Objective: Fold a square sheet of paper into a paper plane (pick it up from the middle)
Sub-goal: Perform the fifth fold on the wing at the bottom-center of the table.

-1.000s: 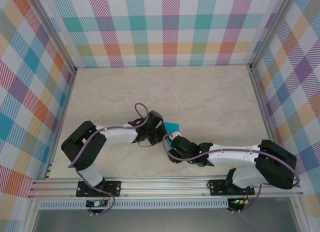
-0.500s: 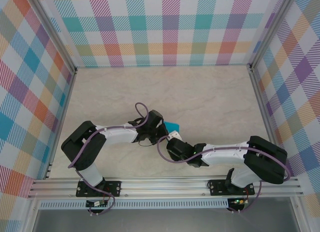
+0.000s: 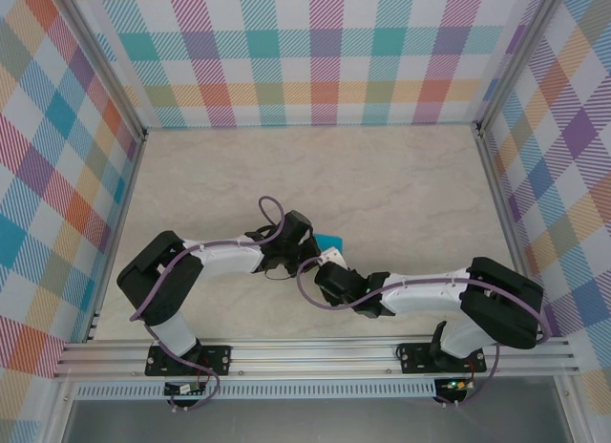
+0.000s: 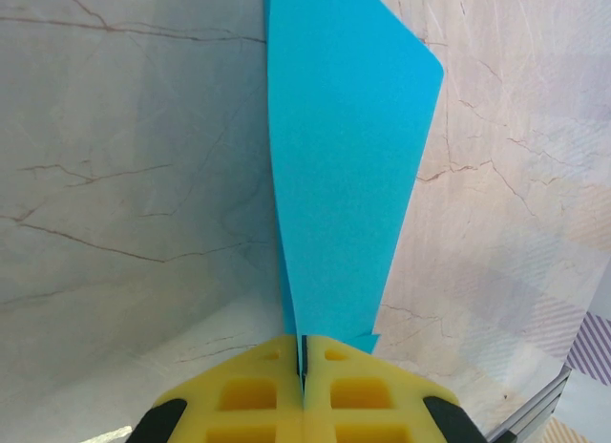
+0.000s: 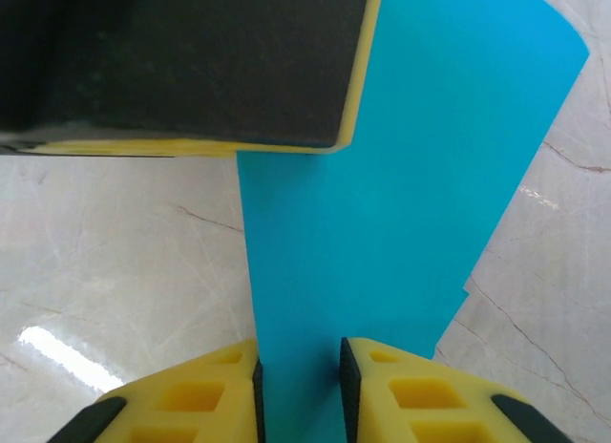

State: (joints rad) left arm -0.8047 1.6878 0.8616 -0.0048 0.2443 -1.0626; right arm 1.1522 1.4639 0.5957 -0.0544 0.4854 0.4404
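Observation:
The teal-blue paper plane [image 4: 344, 157] is a folded, narrow, tapering piece held edge-up just above the table. My left gripper [image 4: 303, 352] is shut on its narrow end, yellow pads pressed together with the paper pinched in the seam. In the top view a small corner of the paper [image 3: 330, 239] pokes out where both wrists meet at the table's middle. My right gripper [image 5: 299, 376] comes from the other side, jaws a finger's width apart with the paper [image 5: 401, 223] running between them. The left gripper's finger [image 5: 181, 61] crosses the top of that view.
The marble-look table [image 3: 382, 185] stretches far behind the arms. Checked walls [image 3: 315, 52] close in the back and both sides. A metal rail [image 3: 315, 352] runs along the near edge by the arm bases.
My right arm has shifted only slightly, and its jaws have narrowed around the paper. The left gripper has stayed shut and still.

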